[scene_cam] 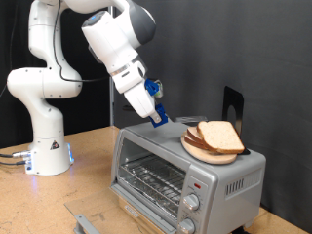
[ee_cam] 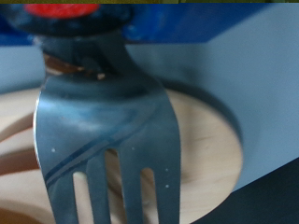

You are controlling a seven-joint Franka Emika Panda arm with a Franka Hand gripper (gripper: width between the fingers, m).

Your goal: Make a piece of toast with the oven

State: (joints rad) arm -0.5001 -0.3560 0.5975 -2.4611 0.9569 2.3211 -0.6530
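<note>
The silver toaster oven (scene_cam: 229, 175) stands on the table at the exterior view's lower right, its front open and the wire rack (scene_cam: 154, 178) showing. On its top a round wooden plate (scene_cam: 207, 153) carries three overlapping bread slices (scene_cam: 220, 136); I cannot tell which one is the piece of toast. My gripper (scene_cam: 156, 114) hangs over the oven's top just left of the plate. In the wrist view it is shut on a metal fork (ee_cam: 107, 140), whose tines point down over the plate (ee_cam: 210, 159). Bread shows at the left of the wrist view.
The oven's knobs (scene_cam: 191, 203) are at its right front. A black upright object (scene_cam: 232, 103) stands behind the plate. The robot's base (scene_cam: 49, 151) is at the exterior view's left. A grey flat part (scene_cam: 86, 216) lies at the bottom edge.
</note>
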